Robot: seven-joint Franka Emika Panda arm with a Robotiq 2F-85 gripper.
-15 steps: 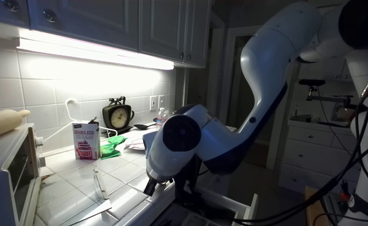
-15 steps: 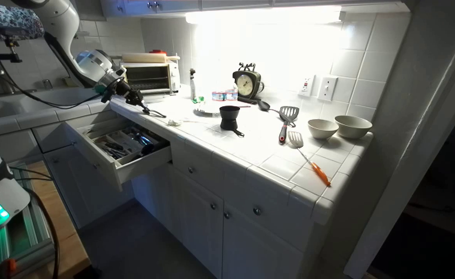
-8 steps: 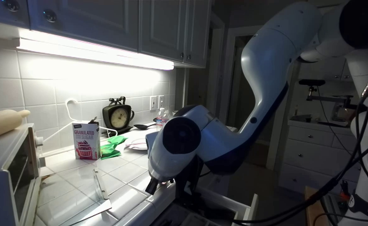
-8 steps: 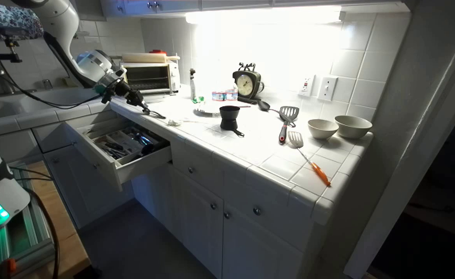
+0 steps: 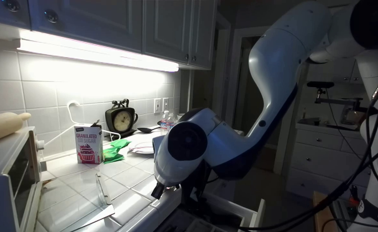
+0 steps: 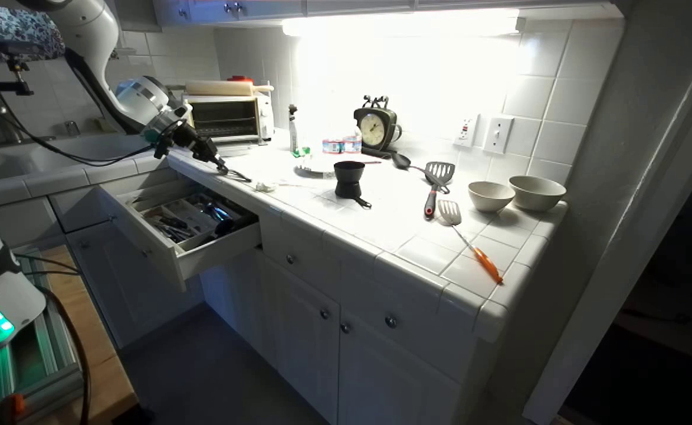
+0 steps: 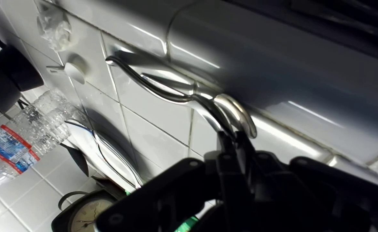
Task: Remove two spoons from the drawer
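The white drawer is pulled open in both exterior views, with cutlery in a tray inside; its edge shows in an exterior view. My gripper is shut on the end of a shiny metal spoon. The spoon reaches out low over the tiled counter near its front edge; whether it touches is unclear. A second shiny metal piece with a rounded end lies close beside the fingertips. In an exterior view the gripper is at the counter edge above the drawer, with the spoon pointing outward.
On the counter stand a black cup-like thing, water bottles, a plate, a clock and a toaster oven. A sugar box and a clear bracket are near the oven. Spatulas and bowls lie further along.
The wrist has shifted and tilted very slightly, and the spoon's far end sits a touch lower. The grip on the spoon looks the same. The drawer has not moved.
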